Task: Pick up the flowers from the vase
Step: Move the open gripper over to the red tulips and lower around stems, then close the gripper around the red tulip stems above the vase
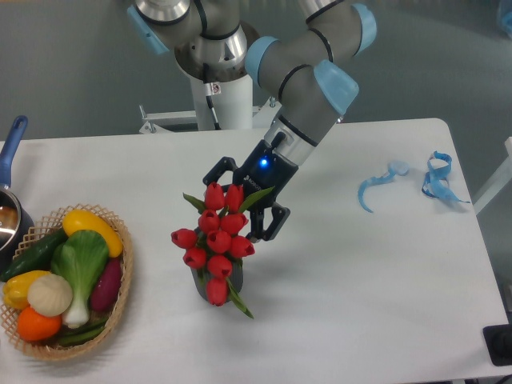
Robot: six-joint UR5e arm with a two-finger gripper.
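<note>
Item: flowers [214, 244], red tulip bunch standing in the vase [210, 282] mid-bench, stems running from 12 to 6 o'clock and leaning slightly, lying at 7 o'clock from my jaws, which stand spread at the top buds, gripping nothing yet.

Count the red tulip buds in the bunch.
10 visible on the flowers: two at the top by the gripper, two below them, one far left, three across the middle, one lower left, one at the bottom front over the vase. Others may be hidden behind.
</note>
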